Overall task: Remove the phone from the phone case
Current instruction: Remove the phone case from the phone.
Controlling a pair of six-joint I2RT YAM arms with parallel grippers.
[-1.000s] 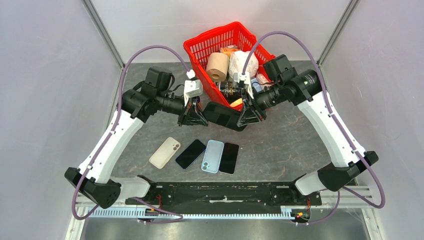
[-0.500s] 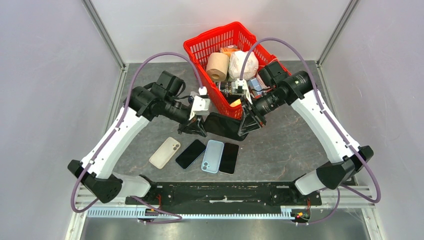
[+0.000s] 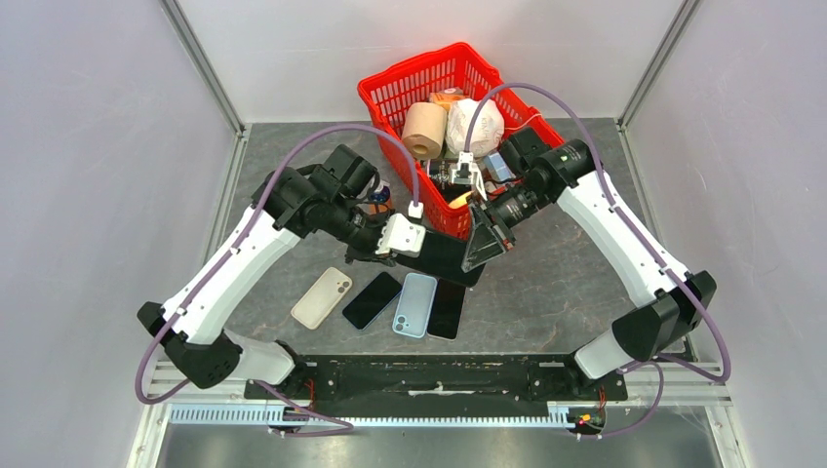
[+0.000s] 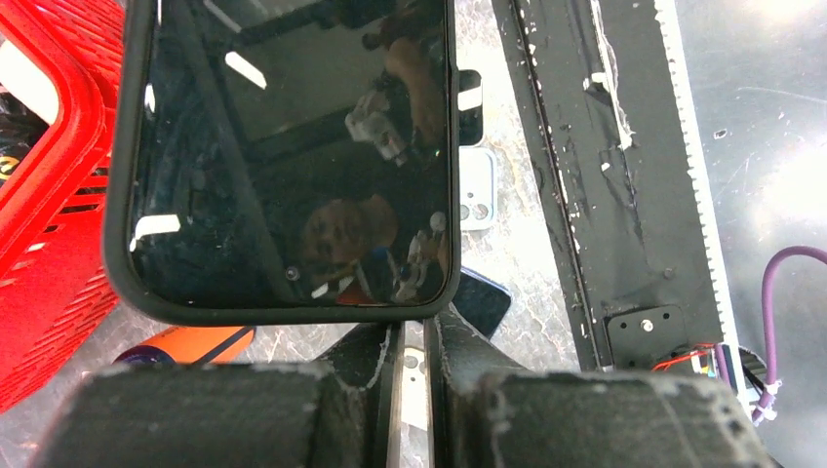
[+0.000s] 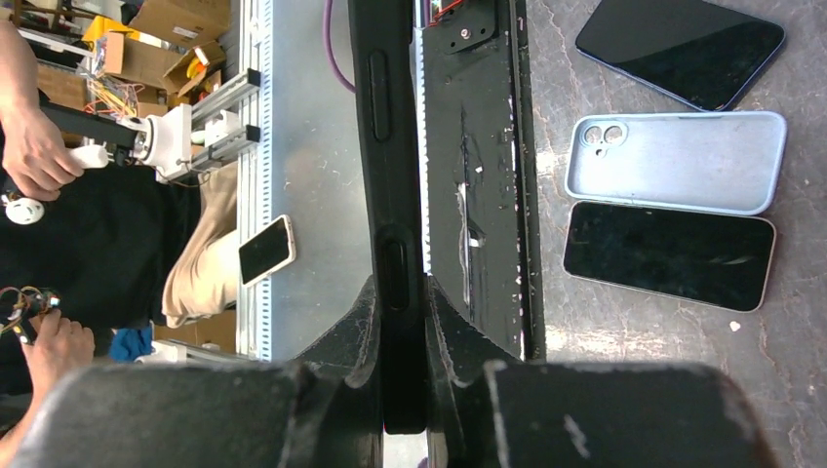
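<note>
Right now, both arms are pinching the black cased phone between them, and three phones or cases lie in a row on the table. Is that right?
Four lie in the row, not three, as the top external view shows: cream case, black phone, light blue case, second black phone. Only the right fingers pinch the black cased phone; the left fingers are shut against its edge.

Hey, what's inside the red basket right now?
A toilet paper roll, a white crumpled bag and an orange packet show in the red basket. The near corner's contents are mostly covered by the right arm.
</note>
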